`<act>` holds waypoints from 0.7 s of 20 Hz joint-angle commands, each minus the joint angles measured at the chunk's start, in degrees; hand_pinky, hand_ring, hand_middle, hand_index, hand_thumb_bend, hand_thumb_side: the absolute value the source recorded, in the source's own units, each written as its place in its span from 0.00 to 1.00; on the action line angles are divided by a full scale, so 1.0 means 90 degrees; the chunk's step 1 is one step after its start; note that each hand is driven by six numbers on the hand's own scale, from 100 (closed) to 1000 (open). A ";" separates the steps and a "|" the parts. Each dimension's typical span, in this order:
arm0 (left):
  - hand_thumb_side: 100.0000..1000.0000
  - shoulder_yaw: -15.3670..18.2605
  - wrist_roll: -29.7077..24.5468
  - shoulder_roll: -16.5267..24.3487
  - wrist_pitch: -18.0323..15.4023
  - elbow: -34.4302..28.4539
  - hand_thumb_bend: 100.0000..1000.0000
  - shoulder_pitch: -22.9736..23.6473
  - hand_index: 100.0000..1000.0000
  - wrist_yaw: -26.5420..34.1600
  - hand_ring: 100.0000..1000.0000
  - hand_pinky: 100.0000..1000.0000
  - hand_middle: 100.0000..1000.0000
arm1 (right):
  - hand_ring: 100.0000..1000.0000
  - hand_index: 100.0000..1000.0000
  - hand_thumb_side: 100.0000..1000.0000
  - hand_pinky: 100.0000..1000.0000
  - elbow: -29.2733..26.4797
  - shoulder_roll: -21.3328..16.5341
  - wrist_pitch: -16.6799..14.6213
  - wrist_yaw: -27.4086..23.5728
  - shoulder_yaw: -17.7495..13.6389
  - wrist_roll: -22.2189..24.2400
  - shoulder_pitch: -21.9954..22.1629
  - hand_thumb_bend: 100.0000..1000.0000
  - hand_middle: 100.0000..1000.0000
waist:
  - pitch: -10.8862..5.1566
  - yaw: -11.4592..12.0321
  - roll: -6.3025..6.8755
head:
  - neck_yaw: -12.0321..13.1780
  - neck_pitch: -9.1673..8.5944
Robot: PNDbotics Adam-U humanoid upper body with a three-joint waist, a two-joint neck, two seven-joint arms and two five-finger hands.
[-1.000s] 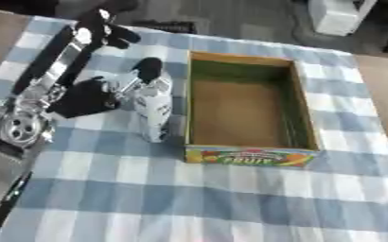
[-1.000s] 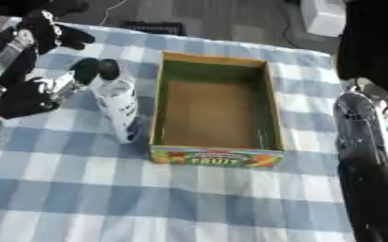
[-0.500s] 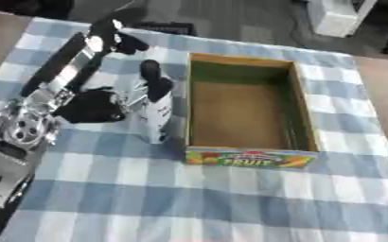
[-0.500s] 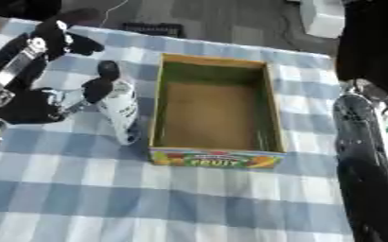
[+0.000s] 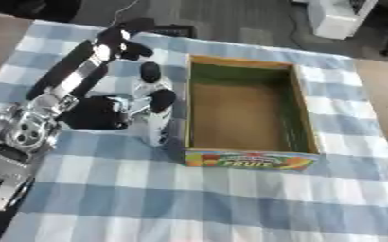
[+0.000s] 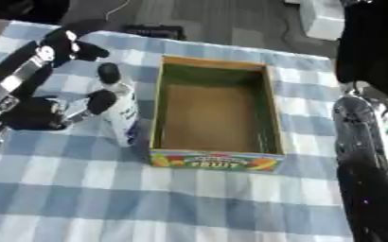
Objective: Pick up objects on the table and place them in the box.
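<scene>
Blue-and-white checked cloth covers the desk (image 5: 230,208), which fills most of both views and lies a little askew. Near its middle stands the box (image 5: 249,158), open-topped cardboard with a bare brown floor, green inner walls and a printed front panel reading FRUIT among bright fruit colours; nothing lies inside it. The left arm (image 5: 69,85) comes in from the lower left, black with silver joints, and folds back so that a second black segment rises toward the far edge of the cloth. Along the right side of the right eye view runs the right arm (image 6: 367,156), a long dark glossy shape (its hand shows in neither view). The left hand (image 5: 106,111) sits just left of the box, its dark palm low and its fingers (image 5: 160,98) curled against a bottle (image 5: 154,118), so it is grasping that bottle from the side. The bottle is white with a dark rounded top, stands roughly upright on the cloth and is just beside the box's left wall, near the front corner; it does not touch the wall. Its label is too blurred to read.
</scene>
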 commanded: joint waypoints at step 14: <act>0.68 -0.0040 -0.0394 0.0340 0.0021 0.0102 0.43 -0.0336 1.00 0.0048 0.79 0.81 0.96 | 0.37 0.62 0.77 0.34 -0.0083 -0.0036 0.0026 -0.0041 -0.0013 0.0033 -0.0114 0.00 0.47 | -0.0078 -0.0014 0.0053 | 0.0039 -0.0214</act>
